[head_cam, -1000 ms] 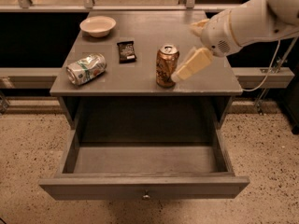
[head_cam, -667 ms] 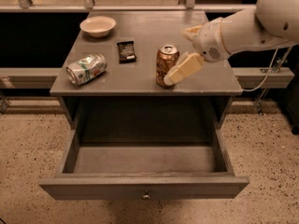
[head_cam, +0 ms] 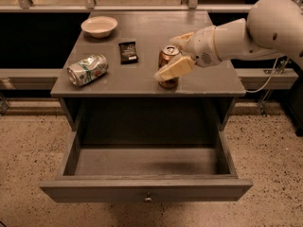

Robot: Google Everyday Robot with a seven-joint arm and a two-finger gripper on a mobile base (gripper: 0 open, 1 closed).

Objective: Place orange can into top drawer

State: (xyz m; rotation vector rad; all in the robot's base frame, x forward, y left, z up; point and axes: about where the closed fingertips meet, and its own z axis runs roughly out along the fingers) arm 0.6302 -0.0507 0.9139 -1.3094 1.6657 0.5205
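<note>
Orange can stands upright on the grey cabinet's surface, near the front edge and right of centre. Silver top with pull tab faces up.

End effector is at the can, coming in from the can's right on a white arm. Its fingers are spread and straddle the can: one pale finger crosses the can's front side, the other sits behind the can's top. Cannot tell whether the pads actually press on the can. The can's base looks to be resting on the surface.

Drawer is below and in front of the can, pulled fully out, its inside bare and grey. Small round knob sits at the middle of its front panel.

Left of the can, well apart: a crushed silver-and-green can lying on its side. Between that one and the orange can, slightly further back: a small dark packet, lying flat. Behind and left of the can, toward the far corner: a shallow pale bowl, upright.
</note>
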